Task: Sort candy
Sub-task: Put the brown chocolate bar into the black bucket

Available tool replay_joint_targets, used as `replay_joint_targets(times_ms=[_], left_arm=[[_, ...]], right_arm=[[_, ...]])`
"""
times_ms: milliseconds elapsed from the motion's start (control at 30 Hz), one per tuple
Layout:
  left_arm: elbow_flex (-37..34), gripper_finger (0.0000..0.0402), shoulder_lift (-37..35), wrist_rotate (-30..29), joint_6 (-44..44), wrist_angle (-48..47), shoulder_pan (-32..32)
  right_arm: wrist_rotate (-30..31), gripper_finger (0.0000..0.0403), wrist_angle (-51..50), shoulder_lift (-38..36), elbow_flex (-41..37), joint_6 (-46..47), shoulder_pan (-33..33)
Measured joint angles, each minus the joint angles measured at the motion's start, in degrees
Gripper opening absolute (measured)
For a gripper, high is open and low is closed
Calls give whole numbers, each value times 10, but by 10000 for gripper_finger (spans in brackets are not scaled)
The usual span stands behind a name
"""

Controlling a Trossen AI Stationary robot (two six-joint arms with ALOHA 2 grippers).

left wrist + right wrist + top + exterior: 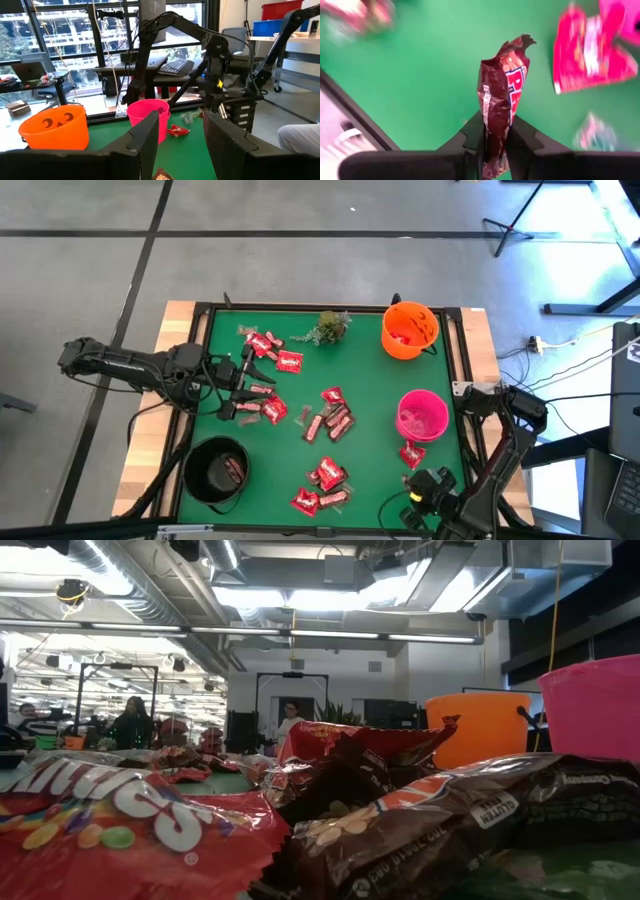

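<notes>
Candy lies in loose groups on the green mat (370, 380): red packets (270, 345) at far left, a mixed heap (330, 420) in the middle, more (322, 485) near the front. My right gripper (496, 125), at the front right by the pink bowl (422, 415), is shut on a dark brown bar (502, 85). A red packet (590, 55) and a clear-wrapped sweet (595, 135) lie on the mat beneath it. At the left, my left gripper (240, 388) hovers open and level over the packets, with nothing between its fingers (150, 135). My right gripper pinches the brown bar's upper end between its two fingers, which slant steeply down at the mat. The bar sticks out beyond the fingertips in line with the fingers, its torn end (522, 42) farthest out. It is clear of the mat.
An orange bowl (410, 330) stands at the far right and a black bowl (217, 470) with a sweet inside at the near left. A green sprig (330, 327) lies at the far middle. A raised dark frame (465, 360) borders the mat. People stand in the room beyond.
</notes>
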Motion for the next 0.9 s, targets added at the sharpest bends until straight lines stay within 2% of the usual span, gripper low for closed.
replay_joint_targets(times_ms=[267,467,633,900], left_arm=[[0,144,18,0,-9,6,-20],[0,144,59,-1,-9,39,-21],[0,144,92,-2,-9,63,-21],[0,144,105,-2,-8,64,-21]], right_arm=[[234,46,-73,0,43,-11,-3],[345,54,-87,0,43,-12,-26],[383,50,-86,0,43,-27,-55],[366,49,-84,0,43,-58,-109]])
